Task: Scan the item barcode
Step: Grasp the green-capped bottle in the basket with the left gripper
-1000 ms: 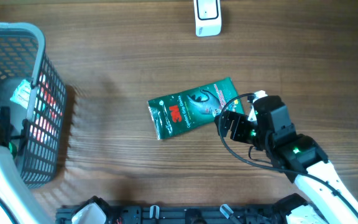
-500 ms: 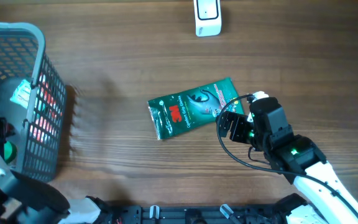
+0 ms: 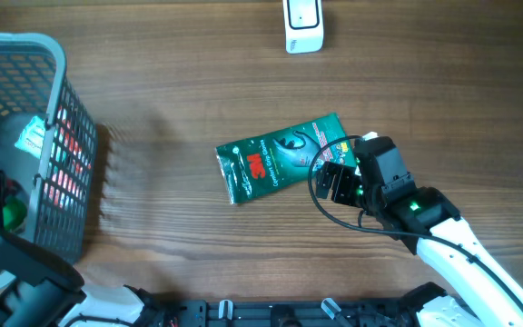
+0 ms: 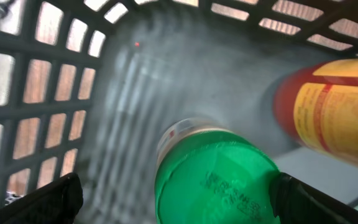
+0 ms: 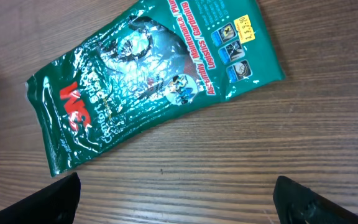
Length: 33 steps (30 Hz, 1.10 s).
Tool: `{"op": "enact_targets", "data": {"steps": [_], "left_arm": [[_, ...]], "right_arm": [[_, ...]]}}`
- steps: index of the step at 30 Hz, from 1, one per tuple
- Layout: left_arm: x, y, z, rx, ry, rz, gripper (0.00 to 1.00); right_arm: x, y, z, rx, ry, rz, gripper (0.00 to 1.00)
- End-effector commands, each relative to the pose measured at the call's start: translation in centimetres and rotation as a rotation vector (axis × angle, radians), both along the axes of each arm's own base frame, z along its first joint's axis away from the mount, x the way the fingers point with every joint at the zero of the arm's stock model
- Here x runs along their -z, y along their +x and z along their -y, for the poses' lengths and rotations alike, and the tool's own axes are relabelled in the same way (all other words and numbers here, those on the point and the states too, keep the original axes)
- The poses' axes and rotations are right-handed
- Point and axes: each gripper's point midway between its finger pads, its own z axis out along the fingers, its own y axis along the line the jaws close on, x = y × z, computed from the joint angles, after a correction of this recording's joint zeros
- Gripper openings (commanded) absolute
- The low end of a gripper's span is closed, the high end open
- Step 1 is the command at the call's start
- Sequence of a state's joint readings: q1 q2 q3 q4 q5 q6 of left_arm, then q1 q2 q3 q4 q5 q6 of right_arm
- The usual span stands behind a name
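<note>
Your right end effector (image 3: 337, 182) hangs wide open and empty just beside the right end of the green packet (image 3: 284, 157), which lies flat mid-counter (image 3: 171, 73). Your left end effector (image 4: 179, 208), equally wide and empty, sits inside the basket (image 3: 62, 82) over a green-capped bottle (image 4: 216, 174).

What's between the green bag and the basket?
Nothing. Between the bag and the basket there is only bare table, seen in the overhead view.
</note>
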<state>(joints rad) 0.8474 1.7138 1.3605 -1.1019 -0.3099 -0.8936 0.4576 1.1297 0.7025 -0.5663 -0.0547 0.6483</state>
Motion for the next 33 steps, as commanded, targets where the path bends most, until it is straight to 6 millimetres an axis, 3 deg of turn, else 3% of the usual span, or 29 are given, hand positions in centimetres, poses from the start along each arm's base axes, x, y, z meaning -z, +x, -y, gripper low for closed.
{"op": "enact_targets", "data": {"steps": [1, 7, 25, 33], "left_arm": [[2.2, -0.1, 1.1, -0.005, -0.091, -0.011, 1.00], [1.9, -0.6, 1.6, -0.005, -0.106, -0.024, 1.00], [-1.7, -1.6, 2.7, -0.004, -0.058, 0.015, 1.00], [-1.7, -4.2, 3.0, -0.141, -0.082, -0.023, 1.00]], "right_arm": [[-0.5, 0.6, -0.1, -0.009, -0.016, 0.031, 1.00], [-0.7, 0.9, -0.2, -0.010, -0.010, 0.045, 1.00], [-0.7, 1.0, 0.0, -0.002, -0.022, 0.050, 1.00], [-0.4, 1.0, 0.2, -0.018, -0.047, 0.054, 1.00]]}}
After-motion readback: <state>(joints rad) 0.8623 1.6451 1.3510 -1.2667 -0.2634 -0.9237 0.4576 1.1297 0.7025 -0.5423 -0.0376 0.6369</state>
